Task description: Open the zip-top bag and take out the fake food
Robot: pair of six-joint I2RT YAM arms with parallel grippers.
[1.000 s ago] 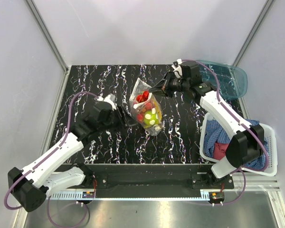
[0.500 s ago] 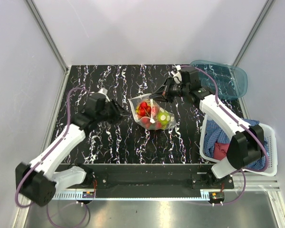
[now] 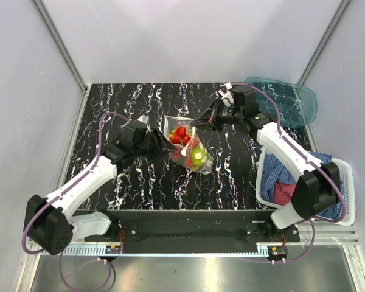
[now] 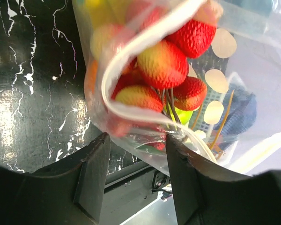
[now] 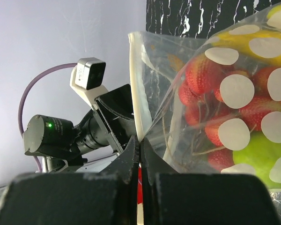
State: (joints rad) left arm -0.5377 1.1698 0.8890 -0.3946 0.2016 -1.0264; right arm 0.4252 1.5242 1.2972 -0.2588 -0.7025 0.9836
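Observation:
The zip-top bag hangs over the middle of the black table, clear with pale dots. It holds the fake food: a red berry cluster, a green round fruit and something yellow. My right gripper is shut on the bag's upper rim, pinching the white strip between its fingertips. My left gripper is open at the bag's left side. In the left wrist view the bag and berries bulge just beyond and partly between the open fingers.
A teal translucent tray lies at the back right. A white slatted basket with red and blue cloths stands at the right edge. Grey walls enclose the table.
The left gripper has moved right, up to the bag. The bag has swung back left and hangs more upright from the right gripper, which has barely moved.

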